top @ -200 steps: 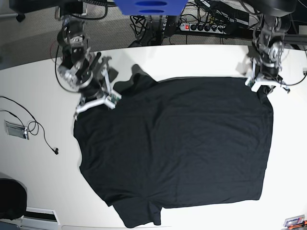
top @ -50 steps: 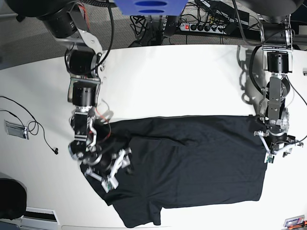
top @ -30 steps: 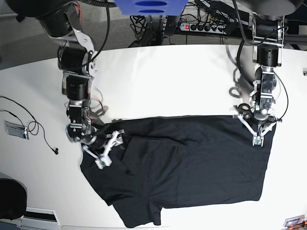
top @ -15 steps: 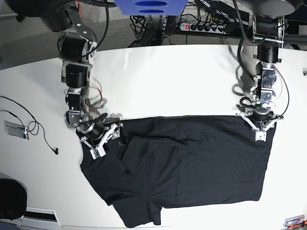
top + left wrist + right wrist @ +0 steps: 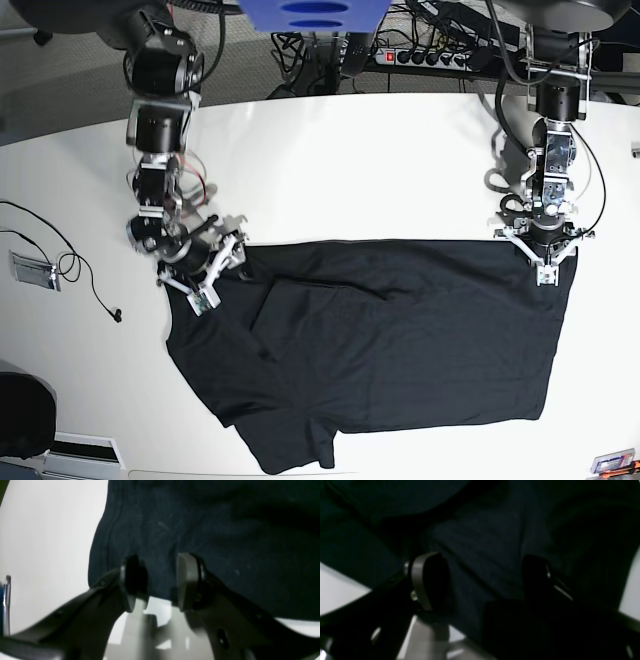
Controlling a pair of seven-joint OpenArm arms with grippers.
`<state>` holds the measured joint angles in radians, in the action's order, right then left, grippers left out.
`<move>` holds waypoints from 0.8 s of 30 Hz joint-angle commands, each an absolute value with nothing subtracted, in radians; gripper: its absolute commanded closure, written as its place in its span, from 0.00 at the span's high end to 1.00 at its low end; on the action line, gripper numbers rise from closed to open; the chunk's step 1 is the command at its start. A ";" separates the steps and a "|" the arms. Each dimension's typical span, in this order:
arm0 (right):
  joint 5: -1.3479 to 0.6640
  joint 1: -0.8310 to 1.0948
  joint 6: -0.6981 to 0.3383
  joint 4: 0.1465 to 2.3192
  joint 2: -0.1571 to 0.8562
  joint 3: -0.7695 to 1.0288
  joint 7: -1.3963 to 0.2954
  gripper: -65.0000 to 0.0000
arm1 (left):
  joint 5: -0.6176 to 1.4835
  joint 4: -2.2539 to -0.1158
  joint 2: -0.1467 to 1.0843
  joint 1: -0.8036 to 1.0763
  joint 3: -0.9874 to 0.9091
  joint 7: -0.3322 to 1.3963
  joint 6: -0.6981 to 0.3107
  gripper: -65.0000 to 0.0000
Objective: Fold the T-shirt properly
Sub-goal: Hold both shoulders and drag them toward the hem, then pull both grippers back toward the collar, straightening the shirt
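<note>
- T-shirt (image 5: pixel 400 340) lies half-folded on the bench (image 5: pixel 350 170).
- Left pincer (image 5: pixel 161 582) stands agape over the corner hem, gripping nothing.
- Right pincer (image 5: pixel 485 580) stands wide, empty.
- Square your fold line before regrasping.

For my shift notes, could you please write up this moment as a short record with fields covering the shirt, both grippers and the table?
garment: plain black short-sleeved cloth T-shirt, lying on the table, far part folded toward the camera, straight fold edge along the top
surface: white table
left gripper: open, jaws apart over the shirt's fold edge near its corner, holding nothing
right gripper: open wide, above rumpled cloth at the opposite end of the fold edge
nearby: thin black cable on the table, apart from the shirt
</note>
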<state>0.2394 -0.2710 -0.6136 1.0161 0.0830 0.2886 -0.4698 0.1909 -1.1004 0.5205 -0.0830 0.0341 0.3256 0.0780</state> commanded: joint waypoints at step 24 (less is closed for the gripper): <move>0.263 -0.185 -0.693 1.196 0.107 0.294 -0.628 0.72 | 0.332 -1.302 0.630 -0.130 -0.062 0.674 0.036 0.38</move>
<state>0.2283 -0.1772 -0.6891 1.1885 0.0971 0.2947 -0.5842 0.3397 -1.2873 0.6075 -0.1127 -0.0498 0.6922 0.0277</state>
